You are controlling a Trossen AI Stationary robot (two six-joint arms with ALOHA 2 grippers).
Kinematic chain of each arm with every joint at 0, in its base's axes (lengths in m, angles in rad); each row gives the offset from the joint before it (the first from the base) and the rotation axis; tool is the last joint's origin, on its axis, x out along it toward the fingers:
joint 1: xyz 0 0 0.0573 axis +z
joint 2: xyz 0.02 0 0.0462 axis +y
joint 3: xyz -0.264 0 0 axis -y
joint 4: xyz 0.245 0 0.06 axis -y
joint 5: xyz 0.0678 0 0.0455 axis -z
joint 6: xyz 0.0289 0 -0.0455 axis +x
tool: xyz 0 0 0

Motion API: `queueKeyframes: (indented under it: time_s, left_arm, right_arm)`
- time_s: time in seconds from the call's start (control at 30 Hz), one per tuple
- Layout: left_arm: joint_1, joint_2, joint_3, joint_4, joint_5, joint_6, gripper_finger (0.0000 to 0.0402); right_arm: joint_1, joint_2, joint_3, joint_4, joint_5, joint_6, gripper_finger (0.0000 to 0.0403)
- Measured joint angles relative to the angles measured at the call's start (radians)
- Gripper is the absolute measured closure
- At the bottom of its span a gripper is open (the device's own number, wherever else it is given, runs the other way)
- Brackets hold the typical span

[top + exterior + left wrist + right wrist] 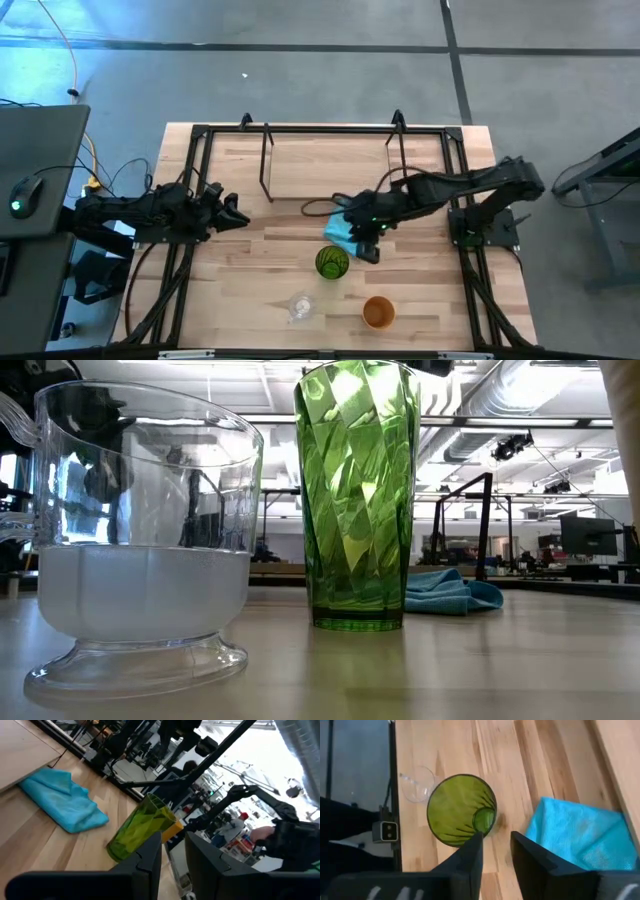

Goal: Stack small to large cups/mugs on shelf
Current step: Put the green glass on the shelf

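The right gripper (366, 243), fingers apart, hovers just above the green tumbler (332, 263), apparently to grasp it; the left gripper (232, 213), slightly parted, waits well away from it.

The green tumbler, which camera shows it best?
The low view: the green tumbler stands upright and fills the frame, base to rim. The high view shows only its open mouth. The right wrist view looks down into it past the right gripper. The left wrist view shows it tilted, partly behind fingers.
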Motion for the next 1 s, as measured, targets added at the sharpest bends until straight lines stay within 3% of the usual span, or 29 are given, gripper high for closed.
queueKeyframes:
  time_s: [0.2,0.37,0.63,1.0]
  left_arm:
    - [0.000,0.000,0.000,0.001,0.004,0.038,0.0325]
    - [0.000,0.001,0.000,0.001,0.004,0.066,0.0325]
    - [0.000,0.000,0.000,0.002,0.006,0.075,0.0325]
    - [0.000,0.000,0.000,0.002,0.006,0.075,0.0325]
  right_arm:
    - [0.017,0.073,0.052,-0.003,-0.001,0.101,0.0273]
    - [0.033,0.121,0.054,-0.003,0.000,0.180,0.0265]
    - [0.049,0.198,0.054,0.038,0.021,0.174,0.0265]
    - [0.046,0.205,0.054,0.042,0.102,0.138,0.0265]
